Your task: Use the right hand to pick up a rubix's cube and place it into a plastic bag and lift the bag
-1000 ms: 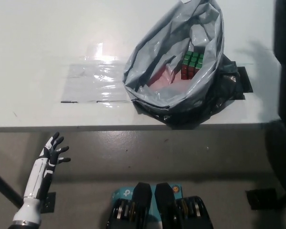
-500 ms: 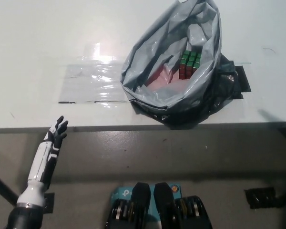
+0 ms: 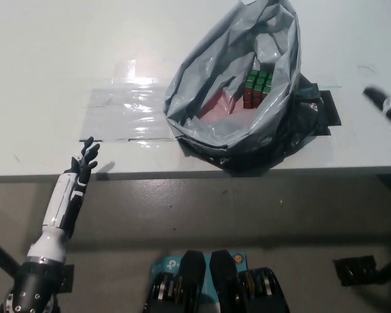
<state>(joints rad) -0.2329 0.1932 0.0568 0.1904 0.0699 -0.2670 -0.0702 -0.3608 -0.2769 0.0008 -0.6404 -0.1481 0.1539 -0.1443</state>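
Note:
The Rubik's cube [image 3: 257, 88], green on top and red on its side, lies inside the open grey plastic bag [image 3: 215, 72] on the white table. The bag's mouth gapes towards me, and a darker part of it [image 3: 313, 117] is crumpled under its right side. My white left hand [image 3: 85, 163] is raised at the table's front edge, left of the bag, open and holding nothing. A blurred dark and pale shape at the right edge looks like my right hand [image 3: 386, 106], level with the bag and apart from it. It is too blurred to read.
A clear plastic sheet [image 3: 127, 114] lies flat on the table [image 3: 52, 52] just left of the bag. The table's front edge crosses the picture below the bag, with grey floor [image 3: 234, 215] beneath it.
My left hand has risen a little and moved to the table's front edge. The black right arm left the right side, and a blurred shape now shows there. The bag and cube have not moved.

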